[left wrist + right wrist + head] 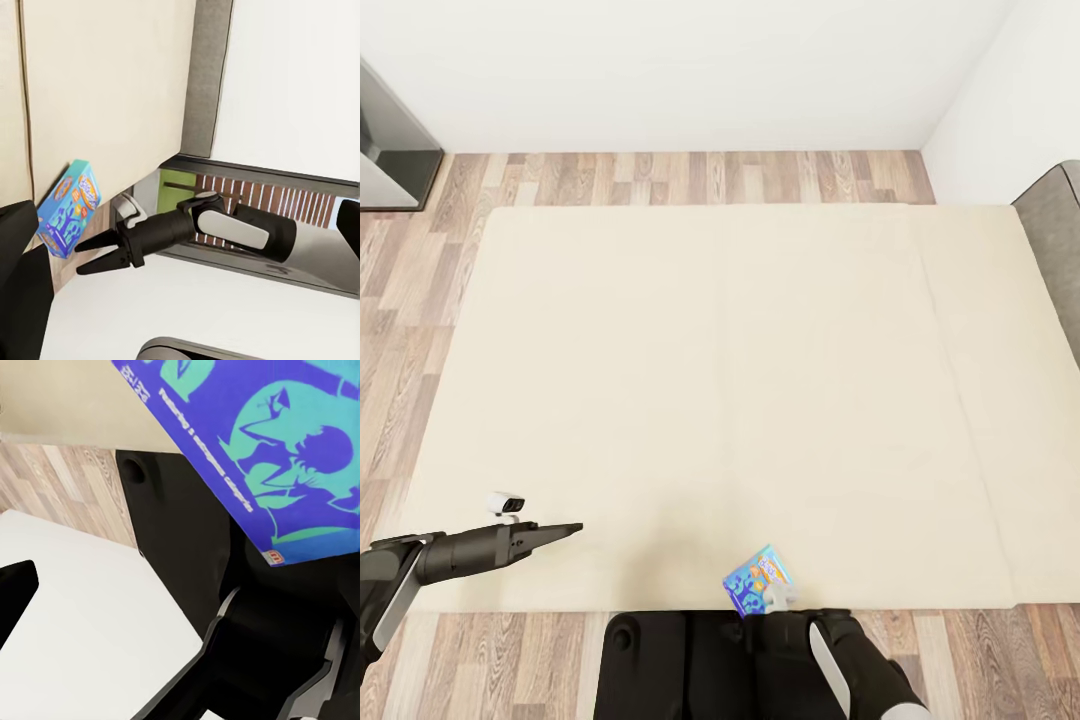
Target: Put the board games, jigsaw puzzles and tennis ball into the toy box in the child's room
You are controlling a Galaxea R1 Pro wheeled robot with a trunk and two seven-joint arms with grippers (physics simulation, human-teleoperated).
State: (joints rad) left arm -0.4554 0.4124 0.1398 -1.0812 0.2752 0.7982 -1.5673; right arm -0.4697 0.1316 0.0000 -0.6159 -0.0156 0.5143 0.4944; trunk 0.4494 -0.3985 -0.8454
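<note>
The robot is standing at the near edge of the bed, and the step in hand looks like collecting a board game from the bed: the blue board game with orange marks is sitting tilted right at the mattress's near edge, against the right gripper. In the right wrist view the box's blue-and-teal printed face is looming very close above the jaws, but whether they are clenched on it or merely beside it I cannot tell — the fingertips are not clearly visible. The left gripper is hovering over the bed's near left part, well apart from the game, its jaws spread wide open and grasping nothing. In the left wrist view the blue box is standing on edge by the bed's border, with the right arm's jaws parted just beside it. No other board game is showing on the cream mattress. The next move, as I judge it, calls for a firm hold on the box, then carrying it to the toy box on the worktop. A line of white lettering is running along the box's edge, too blurred to read — the orange title on its face is equally illegible.
</note>
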